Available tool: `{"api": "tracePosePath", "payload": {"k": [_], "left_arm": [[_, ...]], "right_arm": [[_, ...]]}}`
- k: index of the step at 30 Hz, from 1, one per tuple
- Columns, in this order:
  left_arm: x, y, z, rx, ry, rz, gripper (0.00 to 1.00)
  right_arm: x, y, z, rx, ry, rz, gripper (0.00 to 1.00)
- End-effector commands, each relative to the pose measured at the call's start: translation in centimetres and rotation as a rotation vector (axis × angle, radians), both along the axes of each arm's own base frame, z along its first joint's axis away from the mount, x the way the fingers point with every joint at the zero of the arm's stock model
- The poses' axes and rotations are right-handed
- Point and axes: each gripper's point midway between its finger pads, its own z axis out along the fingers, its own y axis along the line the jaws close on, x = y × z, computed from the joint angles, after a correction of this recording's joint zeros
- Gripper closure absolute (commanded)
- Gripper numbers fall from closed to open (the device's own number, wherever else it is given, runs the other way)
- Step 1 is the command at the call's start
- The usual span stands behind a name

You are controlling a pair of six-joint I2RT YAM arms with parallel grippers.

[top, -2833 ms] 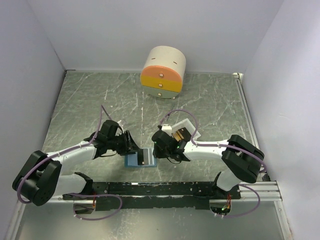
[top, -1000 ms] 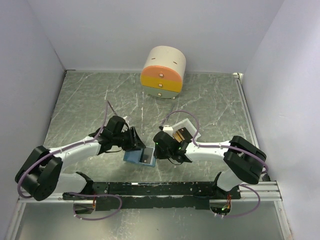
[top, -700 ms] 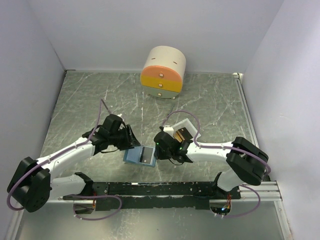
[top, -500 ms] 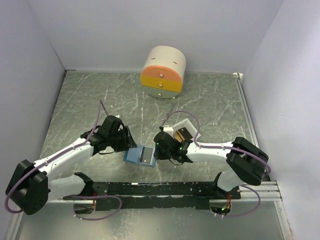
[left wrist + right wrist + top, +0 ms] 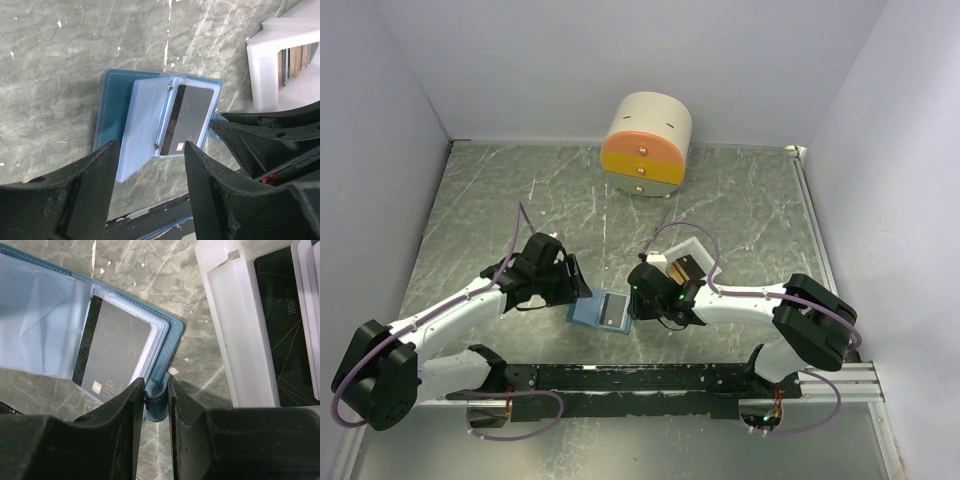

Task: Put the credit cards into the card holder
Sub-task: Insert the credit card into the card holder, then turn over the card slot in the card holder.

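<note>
R gripper (image 5: 156, 386) is nearly closed, pinching the small darker-blue tab (image 5: 156, 409) at lower centre of its wrist view, prob. to pin the flat light-blue folding card holder (image 5: 112, 107) open. The holder lies low-centre in the top view, betw. the arms, w/ a dark rectangular credit card (image 5: 187, 120) apparently seated in a clear sleeve. L gripper (image 5: 152, 150) hangs over it, jaws wide, holding nothing. A shallow white plastic tray (image 5: 235, 340), upper right, has more cards (image 5: 280, 335). Surface: grey-green marbled tabletop (image 5: 490, 200) w/ plain pale walls (image 5: 620, 60). A round cream drawer box w/ orange & yellow fronts (image 5: 646, 145) sits top centre.
</note>
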Motion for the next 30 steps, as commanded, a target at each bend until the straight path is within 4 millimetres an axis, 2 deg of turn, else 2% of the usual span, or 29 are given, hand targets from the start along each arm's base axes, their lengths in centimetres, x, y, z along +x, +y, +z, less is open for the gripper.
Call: {"api": "tracePosePath", "payload": {"k": [1, 9, 18, 30], "left_arm": [[0.0, -0.6, -0.1, -0.037, -0.004, -0.033, 0.35], [-0.2, -1.2, -0.4, -0.069, 0.006, -0.055, 0.36], [-0.2, -2.5, 1.0, -0.143, -0.007, -0.087, 0.36], [-0.4, -3.4, 2.3, -0.212, -0.023, -0.115, 0.39]], "right_arm": [[-0.1, 0.1, 0.1, -0.001, -0.006, 0.008, 0.74], [-0.2, 0.4, 0.1, 0.001, -0.005, 0.015, 0.74], [-0.2, 0.3, 0.3, 0.003, -0.01, 0.019, 0.75], [0.5, 0.1, 2.6, 0.016, -0.073, 0.019, 0.72]]}}
